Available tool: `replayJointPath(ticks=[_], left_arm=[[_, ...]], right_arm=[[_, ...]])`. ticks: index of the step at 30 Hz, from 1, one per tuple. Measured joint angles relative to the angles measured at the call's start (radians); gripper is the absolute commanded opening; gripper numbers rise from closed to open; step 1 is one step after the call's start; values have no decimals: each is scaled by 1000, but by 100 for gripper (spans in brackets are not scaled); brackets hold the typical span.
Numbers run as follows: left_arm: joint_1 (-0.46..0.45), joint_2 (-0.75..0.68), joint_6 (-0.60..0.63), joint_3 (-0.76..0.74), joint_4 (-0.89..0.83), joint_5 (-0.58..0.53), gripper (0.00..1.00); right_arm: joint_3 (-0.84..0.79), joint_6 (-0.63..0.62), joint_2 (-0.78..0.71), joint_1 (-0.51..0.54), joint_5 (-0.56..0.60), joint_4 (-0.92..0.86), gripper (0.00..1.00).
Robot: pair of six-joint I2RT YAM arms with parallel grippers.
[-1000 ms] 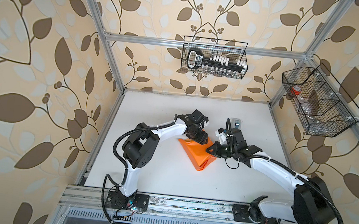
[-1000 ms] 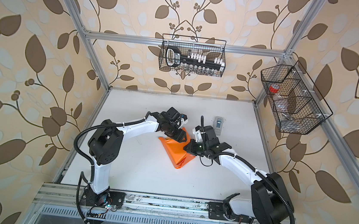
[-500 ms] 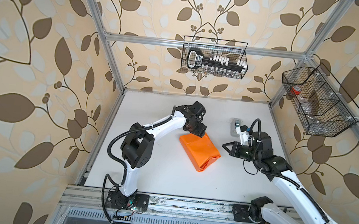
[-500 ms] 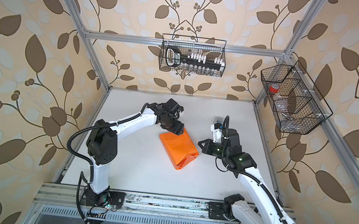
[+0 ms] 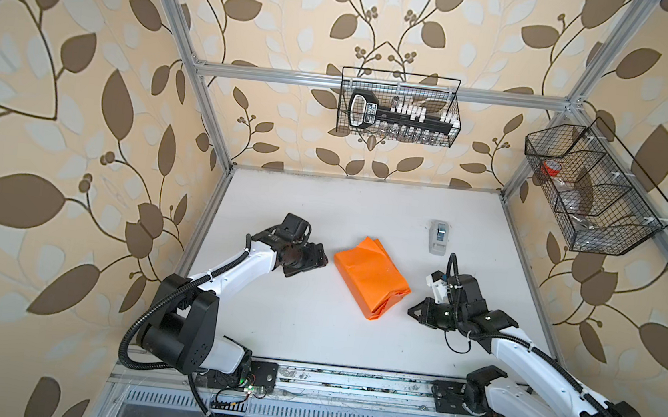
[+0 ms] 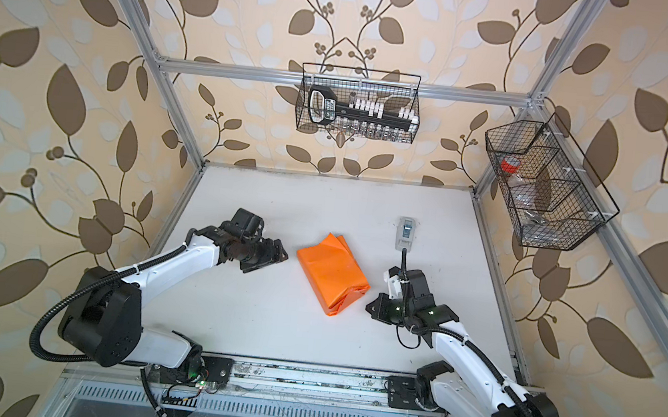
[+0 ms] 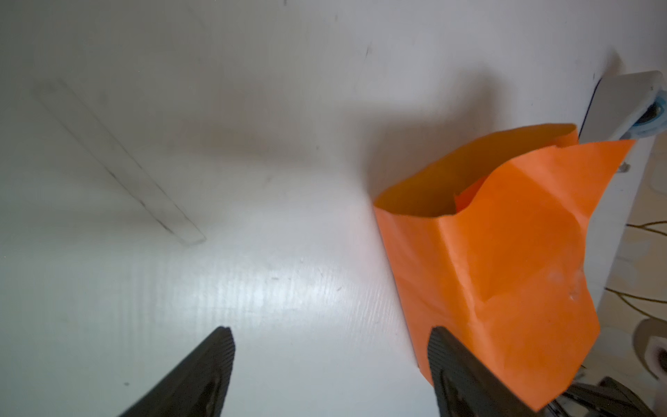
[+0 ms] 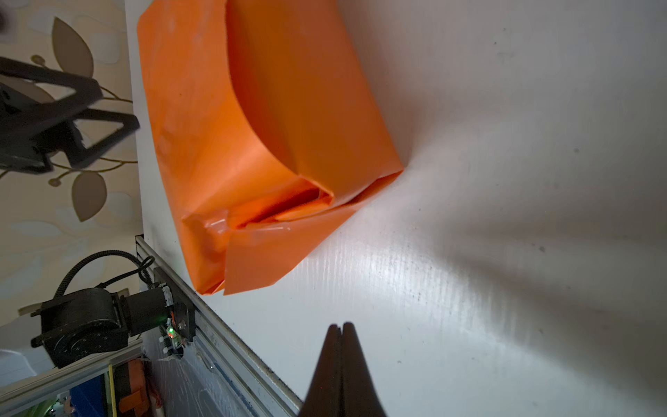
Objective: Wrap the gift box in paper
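Observation:
The orange paper (image 5: 371,278) (image 6: 332,274) lies in the middle of the white table, folded into a boxy parcel. The gift box is hidden. In the left wrist view the paper's (image 7: 505,252) far end gapes open like a tube. In the right wrist view the paper's (image 8: 270,126) near end is folded in, with shiny tape on it. My left gripper (image 5: 321,258) (image 6: 282,254) (image 7: 328,335) stands open just left of the parcel, holding nothing. My right gripper (image 5: 412,312) (image 6: 368,308) (image 8: 339,325) is shut and empty, a short way right of the parcel's near corner.
A small grey tape dispenser (image 5: 438,236) (image 6: 405,233) sits on the table behind and to the right of the parcel. A wire basket (image 5: 400,107) hangs on the back wall. Another wire basket (image 5: 593,188) hangs on the right wall. An aluminium rail (image 5: 349,382) runs along the table's front edge.
Both grippers were at the parcel a second ago. The right one drew back to the right and stayed shut. The left one let go, opened wider and pulled away to the left.

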Motion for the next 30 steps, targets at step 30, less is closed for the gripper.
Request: replayJointPath(ticks=[30], left_arm=[[39,653,510,589,-51,690,86]], right_arm=[[14,10,167,33,-72,167,0]])
